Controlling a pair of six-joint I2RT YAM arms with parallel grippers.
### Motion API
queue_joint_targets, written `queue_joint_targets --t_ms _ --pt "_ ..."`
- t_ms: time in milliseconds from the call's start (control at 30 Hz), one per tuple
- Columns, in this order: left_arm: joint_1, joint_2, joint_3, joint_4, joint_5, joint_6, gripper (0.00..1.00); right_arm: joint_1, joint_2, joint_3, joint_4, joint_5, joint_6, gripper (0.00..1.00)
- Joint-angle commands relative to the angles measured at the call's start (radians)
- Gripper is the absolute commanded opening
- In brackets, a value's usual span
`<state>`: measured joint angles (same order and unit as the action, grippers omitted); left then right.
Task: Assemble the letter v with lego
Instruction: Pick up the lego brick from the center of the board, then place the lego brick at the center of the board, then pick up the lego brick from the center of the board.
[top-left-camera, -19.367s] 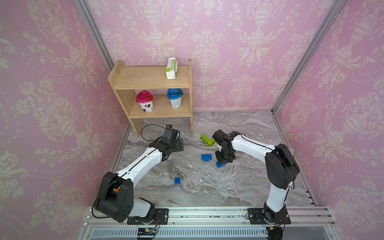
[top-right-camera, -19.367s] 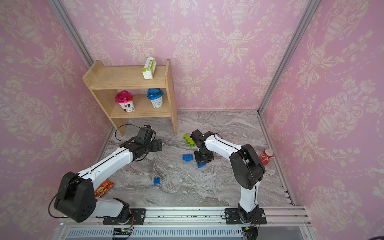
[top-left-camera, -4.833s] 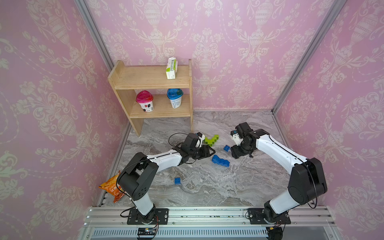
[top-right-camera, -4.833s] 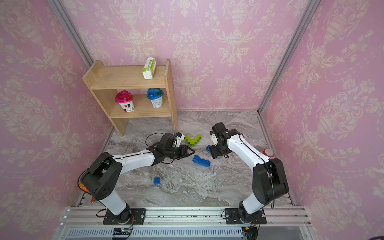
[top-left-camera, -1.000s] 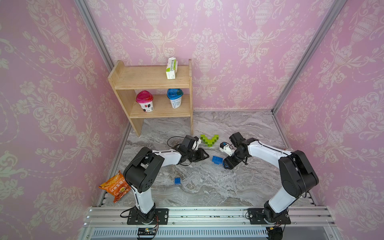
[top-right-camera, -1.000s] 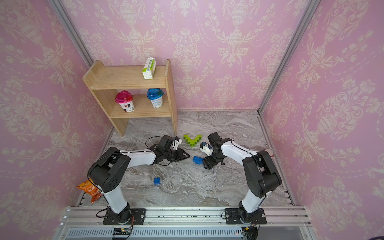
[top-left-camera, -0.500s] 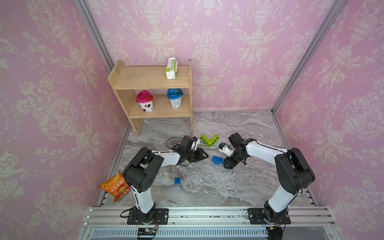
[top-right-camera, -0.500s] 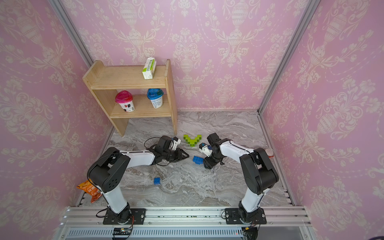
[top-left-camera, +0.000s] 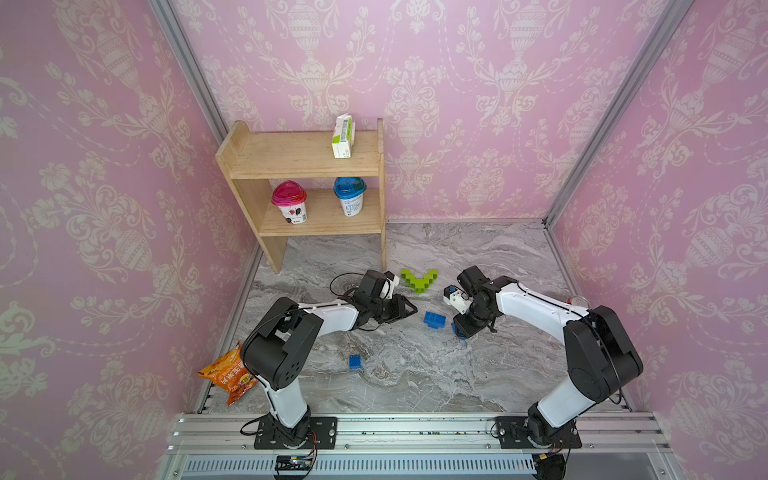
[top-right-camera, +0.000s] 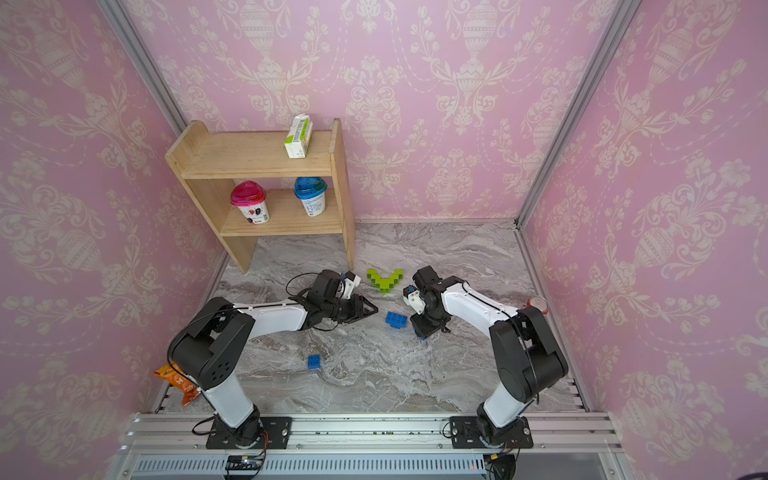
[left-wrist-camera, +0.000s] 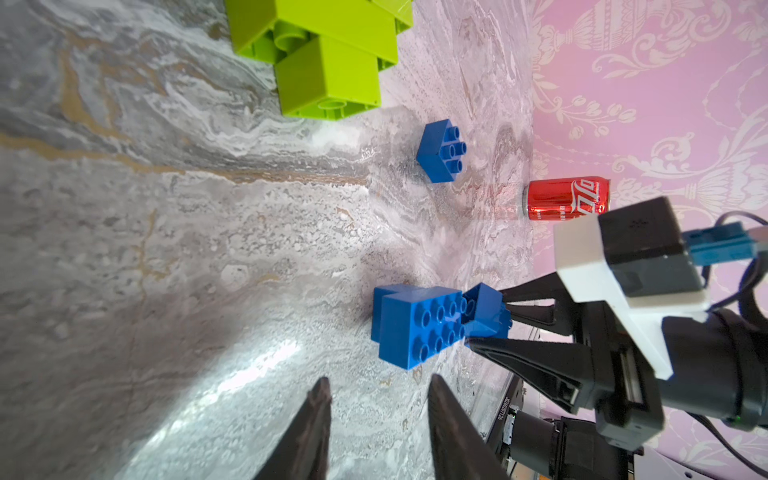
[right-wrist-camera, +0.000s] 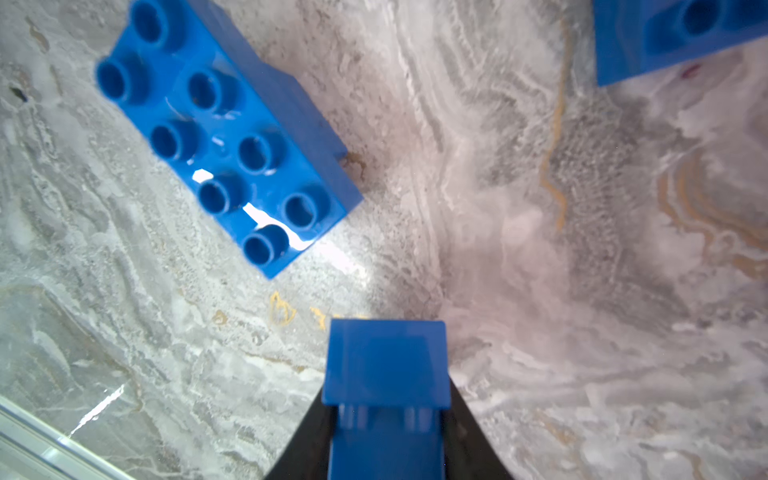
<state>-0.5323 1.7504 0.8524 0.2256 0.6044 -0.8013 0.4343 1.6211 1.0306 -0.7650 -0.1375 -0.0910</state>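
1. Black right pincer (right-wrist-camera: 386, 392): clamped on a small blue brick (right-wrist-camera: 386, 361), low over the marble bench (top-left-camera: 415, 390).
2. Long blue brick (right-wrist-camera: 232, 153): flat on the bench, studs up, just beside the held brick but not touching it.
3. Left pincer (left-wrist-camera: 377, 380): fingers slightly parted with nothing between them, pointing at the long blue brick.
4. Square blue brick (left-wrist-camera: 440, 151): loose, to the right of the green V.
5. Green V (top-left-camera: 419, 280): lime lego, assembled, flat near the shelf's foot.
6. Lone blue brick (top-left-camera: 354, 360): nearer the front rail, well apart.
7. Red soda can (top-left-camera: 577, 300): upright by the right wall.
8. Wooden shelf (top-left-camera: 286, 160): the top board carries a carton (top-left-camera: 343, 137). The lower board carries a pink-lidded cup (top-left-camera: 289, 202) and a blue-lidded cup (top-left-camera: 350, 197), contents hidden.
9. Orange snack bag (top-left-camera: 228, 376): at the bench's left edge.
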Motion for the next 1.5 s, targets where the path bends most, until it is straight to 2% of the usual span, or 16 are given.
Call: queue_joint_targets --t_ms 0,100,200,300,500,700,833,967,1033,1133,1300,1467 --pt "0.015 -0.040 -0.013 -0.038 -0.002 0.034 0.41 0.025 -0.028 0.069 -0.207 0.039 0.183 0.33" --pt "0.021 -0.051 -0.010 -0.063 -0.008 0.054 0.41 0.068 -0.023 0.105 -0.292 0.050 0.278 0.31" --pt "0.030 -0.065 -0.007 -0.097 -0.011 0.074 0.41 0.082 0.002 0.133 -0.351 0.018 0.415 0.31" --pt "0.035 -0.082 -0.003 -0.136 -0.022 0.103 0.41 0.102 0.044 0.135 -0.376 -0.018 0.490 0.33" --pt "0.035 -0.085 0.010 -0.187 -0.024 0.140 0.41 0.109 0.151 0.136 -0.385 -0.052 0.489 0.35" --pt "0.034 -0.083 0.004 -0.176 -0.010 0.138 0.40 0.107 0.230 0.209 -0.364 -0.042 0.474 0.36" --pt "0.028 -0.079 -0.007 -0.147 0.000 0.119 0.40 0.103 0.240 0.221 -0.361 -0.027 0.470 0.64" --pt "0.013 -0.061 -0.008 -0.104 0.011 0.095 0.41 0.096 0.199 0.220 -0.354 -0.002 0.472 0.77" --pt "0.006 -0.049 -0.014 -0.039 0.026 0.068 0.44 0.087 0.125 0.201 -0.317 0.030 0.490 0.84" --pt "-0.004 -0.027 -0.024 0.063 0.042 0.024 0.51 0.075 -0.024 0.137 -0.225 0.114 0.517 1.00" --pt "-0.027 0.035 -0.018 0.159 0.040 0.000 0.64 0.070 -0.235 -0.017 -0.100 0.135 0.556 1.00" --pt "-0.053 0.150 -0.006 0.314 0.084 -0.090 0.66 0.040 -0.267 -0.084 -0.069 0.041 0.576 1.00"
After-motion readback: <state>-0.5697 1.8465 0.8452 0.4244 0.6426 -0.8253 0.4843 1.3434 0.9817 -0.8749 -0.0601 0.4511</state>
